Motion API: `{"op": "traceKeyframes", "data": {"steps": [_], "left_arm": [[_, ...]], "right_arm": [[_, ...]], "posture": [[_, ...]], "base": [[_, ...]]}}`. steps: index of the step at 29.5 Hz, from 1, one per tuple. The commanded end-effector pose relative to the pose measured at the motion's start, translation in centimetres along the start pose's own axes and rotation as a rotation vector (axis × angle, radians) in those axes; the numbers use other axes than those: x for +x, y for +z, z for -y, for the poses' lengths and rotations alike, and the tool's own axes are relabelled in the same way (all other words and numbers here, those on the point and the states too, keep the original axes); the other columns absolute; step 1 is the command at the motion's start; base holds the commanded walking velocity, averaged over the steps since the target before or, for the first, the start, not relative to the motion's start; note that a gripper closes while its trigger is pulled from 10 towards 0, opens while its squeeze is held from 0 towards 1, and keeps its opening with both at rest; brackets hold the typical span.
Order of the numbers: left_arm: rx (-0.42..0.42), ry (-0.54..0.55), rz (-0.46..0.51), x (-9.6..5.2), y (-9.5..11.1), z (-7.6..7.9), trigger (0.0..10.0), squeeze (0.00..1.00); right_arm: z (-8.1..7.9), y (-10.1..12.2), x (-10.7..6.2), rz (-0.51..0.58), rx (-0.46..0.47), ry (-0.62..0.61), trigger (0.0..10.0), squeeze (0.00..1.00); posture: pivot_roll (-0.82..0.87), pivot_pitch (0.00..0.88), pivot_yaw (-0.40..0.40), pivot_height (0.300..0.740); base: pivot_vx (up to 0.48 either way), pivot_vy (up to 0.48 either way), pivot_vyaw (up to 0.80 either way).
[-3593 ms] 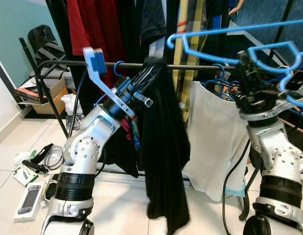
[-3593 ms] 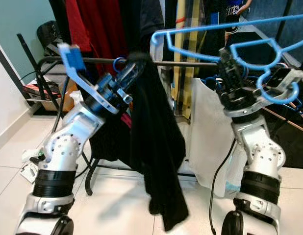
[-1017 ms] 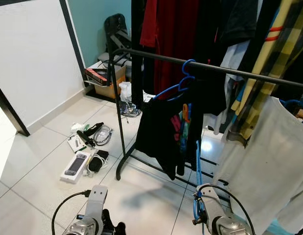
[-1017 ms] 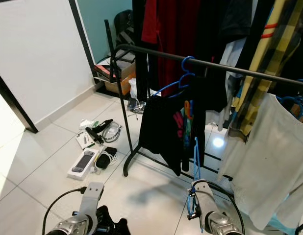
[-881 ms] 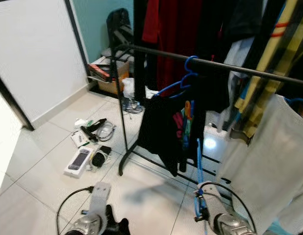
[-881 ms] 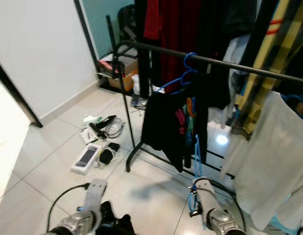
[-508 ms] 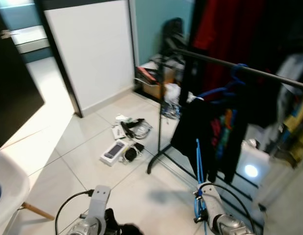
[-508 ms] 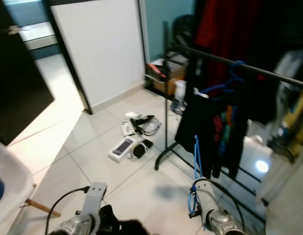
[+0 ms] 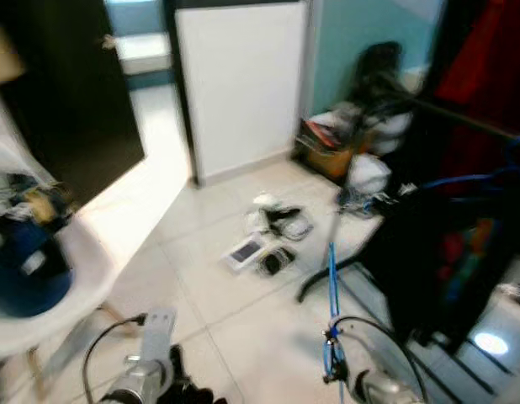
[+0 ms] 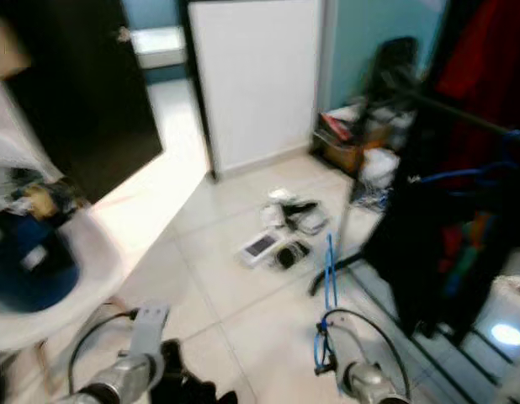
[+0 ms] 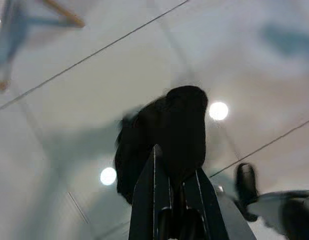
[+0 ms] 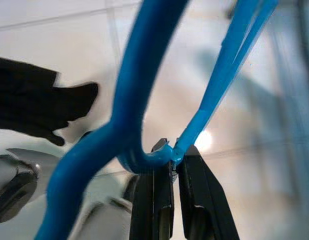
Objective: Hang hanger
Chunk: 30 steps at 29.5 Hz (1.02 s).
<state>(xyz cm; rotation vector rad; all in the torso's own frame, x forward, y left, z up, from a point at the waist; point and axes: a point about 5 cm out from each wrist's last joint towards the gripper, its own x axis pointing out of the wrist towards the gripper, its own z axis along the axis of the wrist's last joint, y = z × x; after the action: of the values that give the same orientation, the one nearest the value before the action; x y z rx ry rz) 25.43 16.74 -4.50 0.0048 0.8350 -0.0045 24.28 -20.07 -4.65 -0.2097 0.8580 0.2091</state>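
Note:
A thin blue hanger (image 12: 139, 85) is clamped at its bend by my right gripper (image 12: 169, 150), which is shut on it. In the eye views the same blue hanger (image 9: 331, 303) stands up from my lowered right arm (image 9: 369, 389). The black clothes rack (image 9: 462, 118) is at the right, blurred, with a black garment (image 9: 437, 269) hanging from another blue hanger (image 9: 470, 179). My left arm (image 9: 151, 374) hangs low at the bottom left. The left gripper (image 11: 174, 172) points at the tiled floor, its fingers together and holding a black cloth.
A white chair (image 9: 66, 324) with a dark blue thing (image 9: 24, 269) on it stands at the left. Small devices and cables (image 9: 268, 244) litter the floor by the rack's foot. A white panel (image 9: 243, 84) and a dark door (image 9: 66, 93) lie ahead.
The camera has swung left, away from the rack: the rack slid to the right edge and the chair and dark door came into view. The blue hanger stays in my right gripper.

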Motion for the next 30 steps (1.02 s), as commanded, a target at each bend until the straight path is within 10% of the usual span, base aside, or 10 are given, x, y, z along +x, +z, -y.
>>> {"op": "traceKeyframes", "data": {"steps": [1,30], "left_arm": [[0.008,-0.004,0.016,0.0,0.4,-0.1,10.0,0.00],[0.013,-0.006,0.028,-0.2,-0.6,-1.1,10.0,0.00]], "right_arm": [[-0.1,0.2,0.0,0.010,-0.008,-0.002,10.0,0.00],[-0.5,-0.2,0.0,-0.005,-0.087,0.023,10.0,0.00]], "posture": [[-0.01,0.000,0.008,0.740],[-0.02,0.000,0.007,0.740]], "base": [[0.000,0.000,0.77],[0.000,-0.129,0.77]]}}
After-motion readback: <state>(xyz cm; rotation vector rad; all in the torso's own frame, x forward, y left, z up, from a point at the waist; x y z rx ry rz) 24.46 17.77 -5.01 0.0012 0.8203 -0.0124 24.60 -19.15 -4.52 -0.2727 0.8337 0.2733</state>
